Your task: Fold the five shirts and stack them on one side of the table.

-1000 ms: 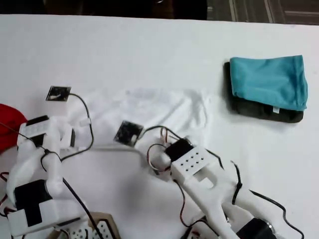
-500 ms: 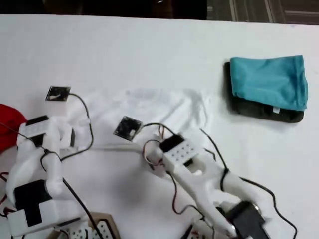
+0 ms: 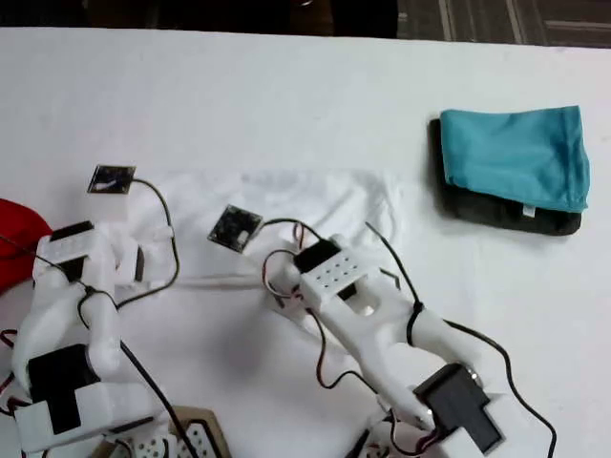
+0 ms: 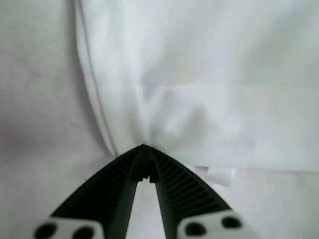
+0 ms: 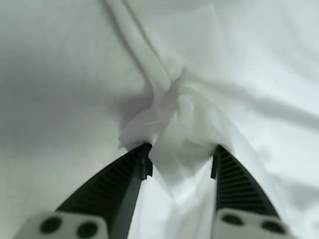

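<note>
A white shirt (image 3: 315, 205) lies spread on the white table (image 3: 286, 95), hard to tell from it. My left gripper (image 4: 144, 162) is shut on the shirt's (image 4: 199, 74) folded edge; in the high view it sits at the shirt's left end (image 3: 136, 262). My right gripper (image 5: 180, 154) stands open at the shirt's near edge (image 3: 282, 286), a bunched wad of the white shirt (image 5: 239, 59) between its fingers. A folded teal shirt (image 3: 516, 153) rests on a folded dark shirt (image 3: 506, 219) at the right side of the table.
A red cloth (image 3: 17, 239) shows at the table's left edge. Cables loop over both arms and across the shirt. Bare table stretches along the far side and between the white shirt and the folded stack.
The right arm has swung left along the shirt's near edge, and the shirt's right part now lies flatter. The left arm has not moved.
</note>
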`<state>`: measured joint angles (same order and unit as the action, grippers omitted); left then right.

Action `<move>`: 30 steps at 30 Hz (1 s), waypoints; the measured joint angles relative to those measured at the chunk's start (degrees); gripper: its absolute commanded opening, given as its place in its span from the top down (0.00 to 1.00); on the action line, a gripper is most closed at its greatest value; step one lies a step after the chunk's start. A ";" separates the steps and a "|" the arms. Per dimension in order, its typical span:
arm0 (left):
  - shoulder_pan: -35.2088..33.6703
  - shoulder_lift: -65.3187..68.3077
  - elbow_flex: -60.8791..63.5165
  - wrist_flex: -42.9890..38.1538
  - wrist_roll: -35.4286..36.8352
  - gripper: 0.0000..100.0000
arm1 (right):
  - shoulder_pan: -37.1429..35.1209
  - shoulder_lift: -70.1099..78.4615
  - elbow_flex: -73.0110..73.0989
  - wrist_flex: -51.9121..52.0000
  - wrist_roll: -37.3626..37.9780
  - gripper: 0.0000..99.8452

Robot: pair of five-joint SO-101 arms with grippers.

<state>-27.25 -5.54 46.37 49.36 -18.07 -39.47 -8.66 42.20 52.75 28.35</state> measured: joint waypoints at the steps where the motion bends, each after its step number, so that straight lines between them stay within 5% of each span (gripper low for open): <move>1: 0.00 0.00 0.00 0.00 0.00 0.97 | 0.00 0.00 0.00 0.00 0.00 0.85; 5: 0.00 0.00 0.00 0.00 0.00 0.97 | 0.00 0.00 0.00 0.00 0.00 0.99; 23: 0.00 0.00 0.00 0.00 0.00 0.97 | 1.23 -6.59 -2.02 12.13 0.09 0.98; 30: 0.00 0.00 0.00 0.00 0.18 0.97 | 1.23 -6.68 3.96 6.77 0.00 0.82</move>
<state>-27.25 -5.54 46.37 49.36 -17.89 -38.24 -15.34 46.15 59.52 28.35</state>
